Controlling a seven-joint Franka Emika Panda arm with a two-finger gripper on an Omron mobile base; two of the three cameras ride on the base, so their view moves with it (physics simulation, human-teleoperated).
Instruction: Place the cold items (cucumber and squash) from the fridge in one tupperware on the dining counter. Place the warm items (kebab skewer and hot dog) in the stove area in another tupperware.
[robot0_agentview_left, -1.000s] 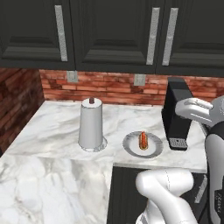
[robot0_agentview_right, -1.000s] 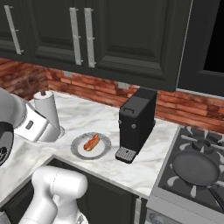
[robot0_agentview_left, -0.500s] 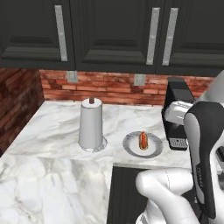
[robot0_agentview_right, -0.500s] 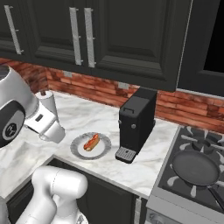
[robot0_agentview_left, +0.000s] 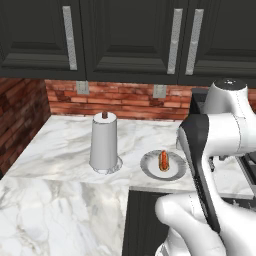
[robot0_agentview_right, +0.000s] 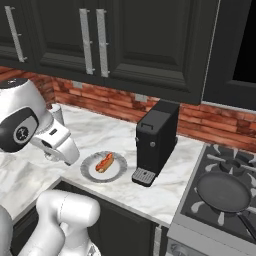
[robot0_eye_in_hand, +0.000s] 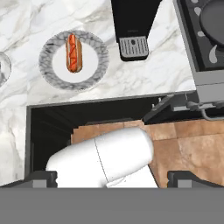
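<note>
A hot dog (robot0_agentview_left: 163, 159) in its bun, striped with red sauce, lies in the middle of a round grey-rimmed plate (robot0_agentview_left: 150, 168) on the white marble counter (robot0_agentview_left: 60, 150), close to the counter's front edge. From the hand view the hot dog (robot0_eye_in_hand: 73, 47) runs lengthwise on the plate (robot0_eye_in_hand: 47, 61), with nothing touching it. Just beside the plate stands a black coffee machine (robot0_agentview_right: 156, 141), its small drip grille (robot0_agentview_right: 143, 176) resting on the counter towards the plate. On the plate's other side, near it but apart, an upright white paper towel roll (robot0_agentview_left: 104, 143) sits on its holder. Beyond the coffee machine is the stove (robot0_agentview_right: 225, 192), with a dark frying pan (robot0_agentview_right: 223, 191) on a burner. A red brick backsplash (robot0_agentview_left: 120, 100) runs behind the counter under dark cabinets (robot0_agentview_left: 125, 40) with long metal handles. The gripper (robot0_eye_in_hand: 112, 178) hangs well above the counter's front edge, looking down — its two dark fingertips (robot0_eye_in_hand: 40, 179) stand at the far corners of the hand view, spread as wide as they go, with nothing between them and nothing held. The white arm (robot0_agentview_left: 220, 135) bends across the near side of the coffee machine in the left base view.
</note>
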